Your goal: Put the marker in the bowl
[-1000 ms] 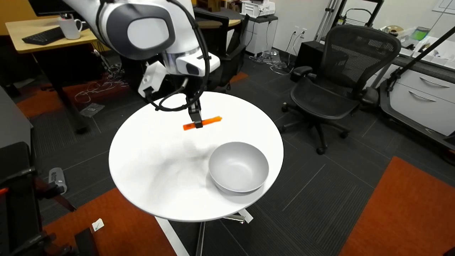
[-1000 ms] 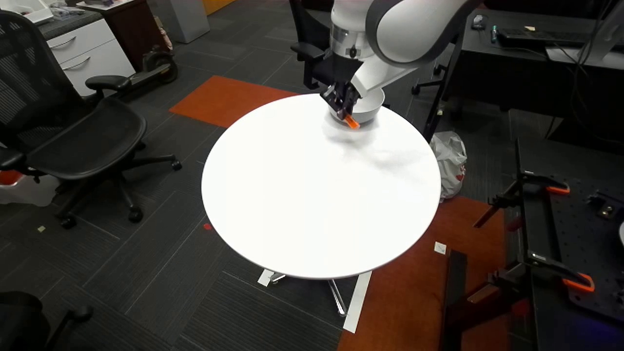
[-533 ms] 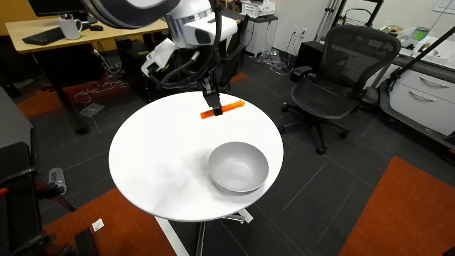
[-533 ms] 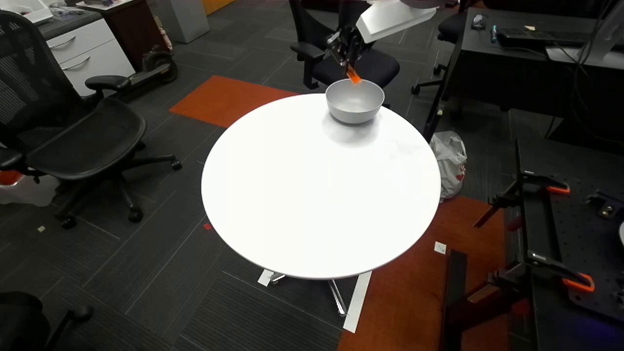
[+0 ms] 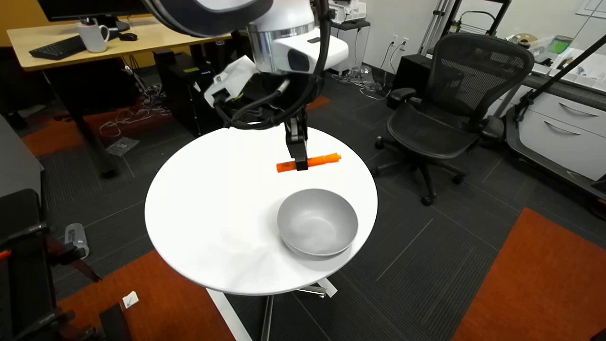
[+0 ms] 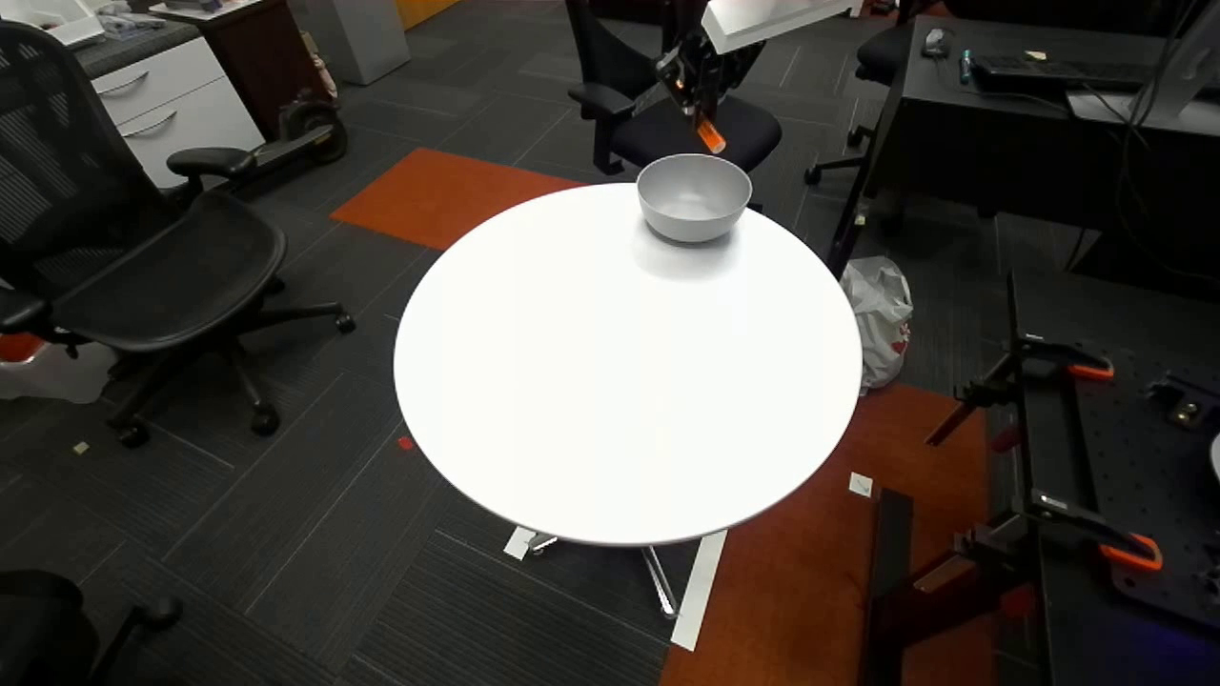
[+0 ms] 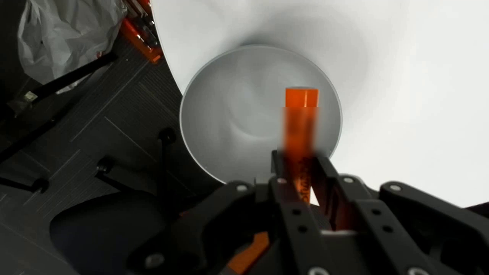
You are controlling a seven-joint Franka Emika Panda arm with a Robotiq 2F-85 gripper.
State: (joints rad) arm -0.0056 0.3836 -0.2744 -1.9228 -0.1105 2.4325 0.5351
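Observation:
The orange marker (image 5: 324, 159) is held crosswise in my gripper (image 5: 301, 164), above the white table in an exterior view. The grey bowl (image 5: 318, 222) sits upright near the table edge, with nothing visible inside. In an exterior view the marker's end (image 6: 711, 137) hangs just above the far rim of the bowl (image 6: 694, 202), below my gripper (image 6: 703, 107). In the wrist view the fingers of my gripper (image 7: 300, 160) are closed on the marker (image 7: 301, 99). The marker's far end overlaps the bowl (image 7: 237, 103) from above. Marker and bowl are apart.
The round white table (image 5: 208, 222) bears the bowl near its edge. A black office chair (image 6: 705, 133) stands behind the bowl side of the table. Another mesh chair (image 5: 473, 94) stands off the table. A plastic bag (image 7: 72, 38) lies on the floor.
My gripper has risen from the table with the marker and moved toward the bowl, shifting right in both exterior views. The bowl has not moved.

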